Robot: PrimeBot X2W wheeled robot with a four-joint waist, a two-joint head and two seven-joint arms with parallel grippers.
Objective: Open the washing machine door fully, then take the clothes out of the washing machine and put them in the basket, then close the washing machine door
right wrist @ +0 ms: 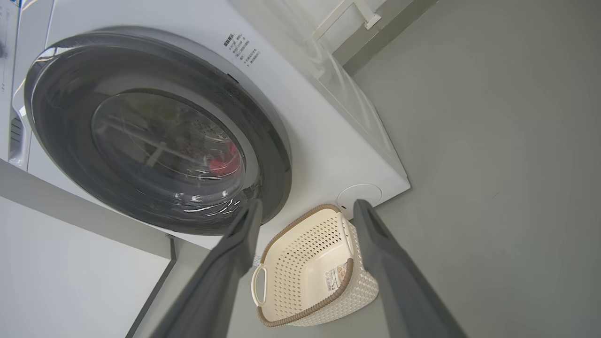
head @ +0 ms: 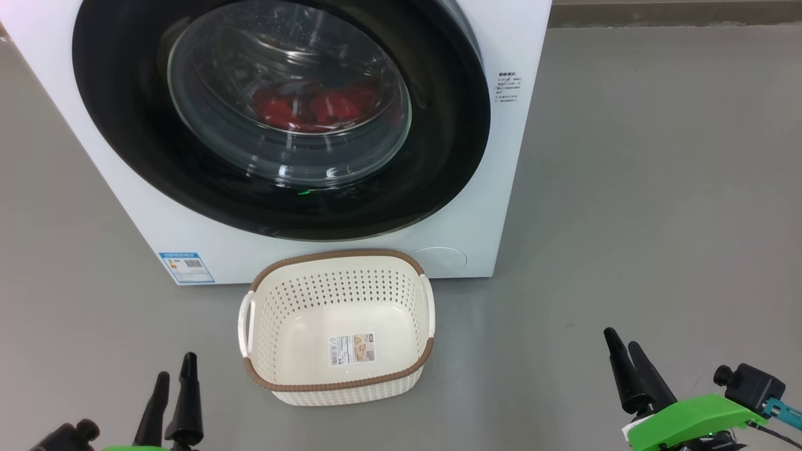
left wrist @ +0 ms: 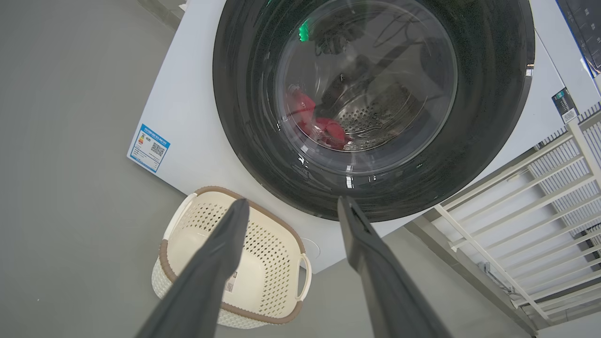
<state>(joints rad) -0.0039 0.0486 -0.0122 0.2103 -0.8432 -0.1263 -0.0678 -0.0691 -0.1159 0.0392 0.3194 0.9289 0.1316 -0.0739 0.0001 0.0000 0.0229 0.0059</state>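
Nothing is done yet: the washer has its door shut, the clothes lie inside it, and the basket sits empty just before it. The left tool and right tool are both spread and hold nothing, well short of the washer.

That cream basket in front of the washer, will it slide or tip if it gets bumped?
Probably slides: the basket is empty perforated plastic, likely light, on a smooth grey floor. It sits low and wide, so tipping seems unlikely. The thin walls may flex a little if squeezed.
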